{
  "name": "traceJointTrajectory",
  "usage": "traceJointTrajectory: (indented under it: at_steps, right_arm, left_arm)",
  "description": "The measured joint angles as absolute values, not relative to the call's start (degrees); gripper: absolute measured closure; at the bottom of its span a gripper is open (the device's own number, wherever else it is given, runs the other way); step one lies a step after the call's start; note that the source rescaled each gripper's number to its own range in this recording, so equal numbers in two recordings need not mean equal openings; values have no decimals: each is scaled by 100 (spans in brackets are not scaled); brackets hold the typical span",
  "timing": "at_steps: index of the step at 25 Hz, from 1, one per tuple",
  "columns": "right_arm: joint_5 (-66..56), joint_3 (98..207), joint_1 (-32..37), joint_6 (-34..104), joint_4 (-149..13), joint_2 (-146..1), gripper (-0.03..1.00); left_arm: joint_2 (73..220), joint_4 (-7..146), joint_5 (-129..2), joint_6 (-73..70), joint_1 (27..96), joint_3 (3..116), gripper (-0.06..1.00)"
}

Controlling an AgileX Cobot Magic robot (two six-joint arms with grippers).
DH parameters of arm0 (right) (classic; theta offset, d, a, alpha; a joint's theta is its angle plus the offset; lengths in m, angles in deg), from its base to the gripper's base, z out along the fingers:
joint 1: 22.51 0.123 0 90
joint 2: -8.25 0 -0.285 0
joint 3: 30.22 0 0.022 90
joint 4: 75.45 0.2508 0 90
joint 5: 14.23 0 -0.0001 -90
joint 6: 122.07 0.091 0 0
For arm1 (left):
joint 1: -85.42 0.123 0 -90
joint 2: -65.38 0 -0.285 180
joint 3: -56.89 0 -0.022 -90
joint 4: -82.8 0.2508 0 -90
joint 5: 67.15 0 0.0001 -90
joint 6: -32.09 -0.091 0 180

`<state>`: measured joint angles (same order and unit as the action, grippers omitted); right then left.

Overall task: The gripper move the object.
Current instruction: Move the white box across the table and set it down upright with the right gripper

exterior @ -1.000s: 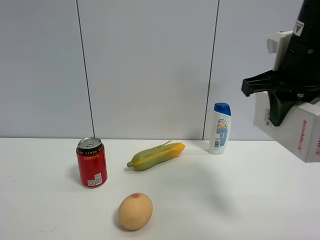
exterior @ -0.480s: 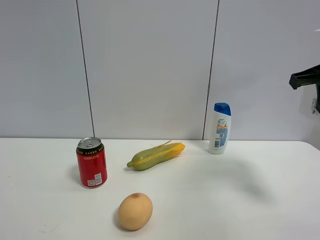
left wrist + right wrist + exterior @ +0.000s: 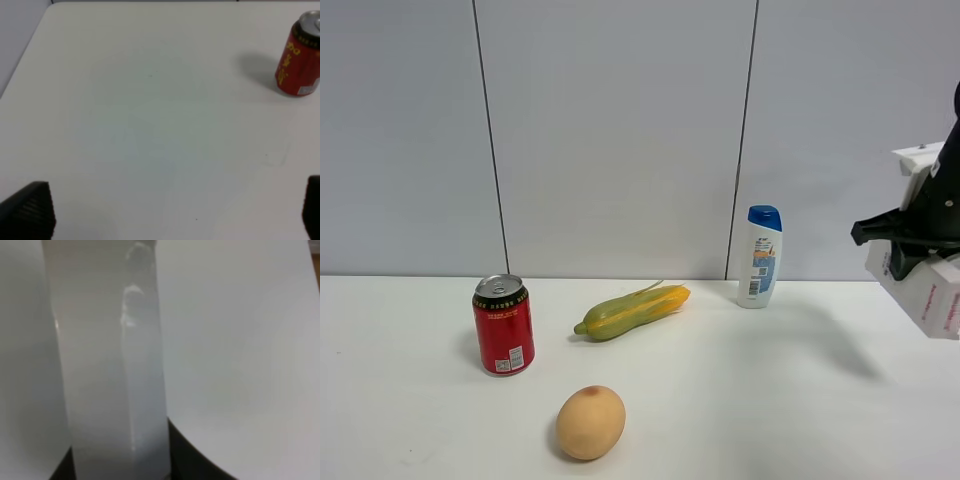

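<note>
The long white carton [image 3: 930,292] with red lettering hangs tilted in the air at the far right edge of the exterior view, above the table. My right gripper [image 3: 903,260], a black claw, is shut on it from above. In the right wrist view the carton [image 3: 107,365] runs lengthwise away from the camera between the black fingers [image 3: 185,462], over the white table. My left gripper [image 3: 170,215] is open and empty above bare table; only its fingertips [image 3: 30,210] show at the frame corners. It does not show in the exterior view.
On the white table [image 3: 770,400] stand a red can [image 3: 503,325], a green-yellow corn cob [image 3: 632,311], a tan round fruit [image 3: 590,422] and a white shampoo bottle with blue cap [image 3: 760,257]. The can also shows in the left wrist view [image 3: 299,62]. A grey panelled wall lies behind.
The right arm swung out past the right edge with the carton, then came back in, now lower and farther right than a second ago. The left gripper's earlier state is not shown.
</note>
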<state>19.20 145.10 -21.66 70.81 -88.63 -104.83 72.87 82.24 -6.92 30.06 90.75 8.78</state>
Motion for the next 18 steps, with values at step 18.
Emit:
traceJointTrajectory:
  at_steps: [18]
  right_arm:
    - [577,14655,-2418,6831,-8037,-11441,97]
  left_arm:
    - [7287,8224,-692,3006,9075,878,-6]
